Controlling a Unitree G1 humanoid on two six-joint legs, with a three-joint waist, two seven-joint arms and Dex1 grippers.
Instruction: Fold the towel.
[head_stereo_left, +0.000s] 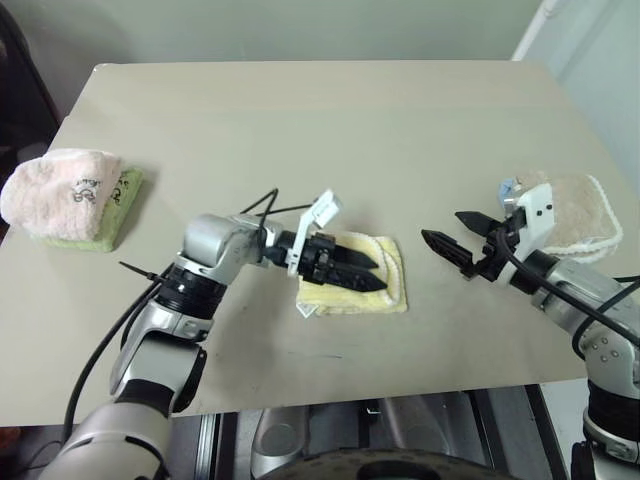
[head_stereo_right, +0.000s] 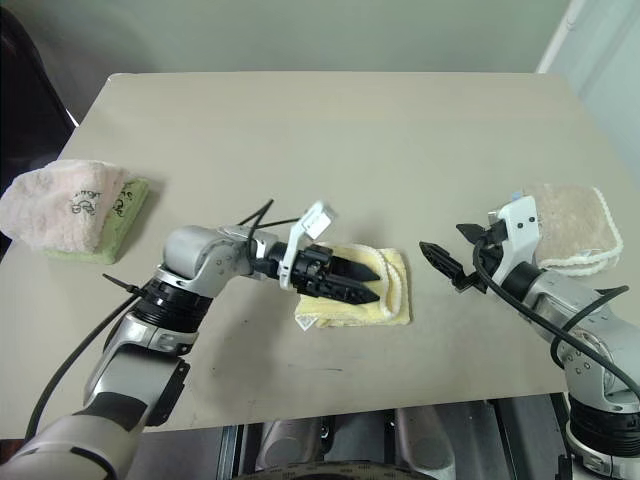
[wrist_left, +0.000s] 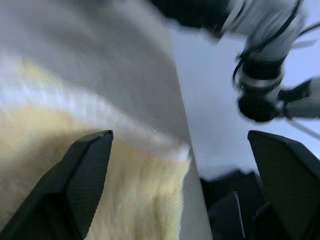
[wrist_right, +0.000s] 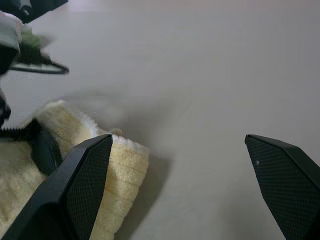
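Note:
The towel (head_stereo_left: 372, 300) is pale yellow and fluffy, and lies folded into a small rectangle on the table near its front middle. My left gripper (head_stereo_left: 380, 276) hovers just over the towel, pointing right, with its black fingers open and nothing between them. In the left wrist view the towel (wrist_left: 130, 190) lies below the spread fingers (wrist_left: 75, 185). My right gripper (head_stereo_left: 442, 226) stands open a short way right of the towel, pointing left at it and apart from it. The right wrist view shows the towel's thick folded edge (wrist_right: 122, 170).
A pink towel (head_stereo_left: 60, 185) rests on a green one (head_stereo_left: 122, 212) at the table's left edge. A beige towel (head_stereo_left: 578, 215) lies at the right edge behind my right arm. The beige table (head_stereo_left: 320, 130) stretches bare to the back; its front edge (head_stereo_left: 350, 398) is close.

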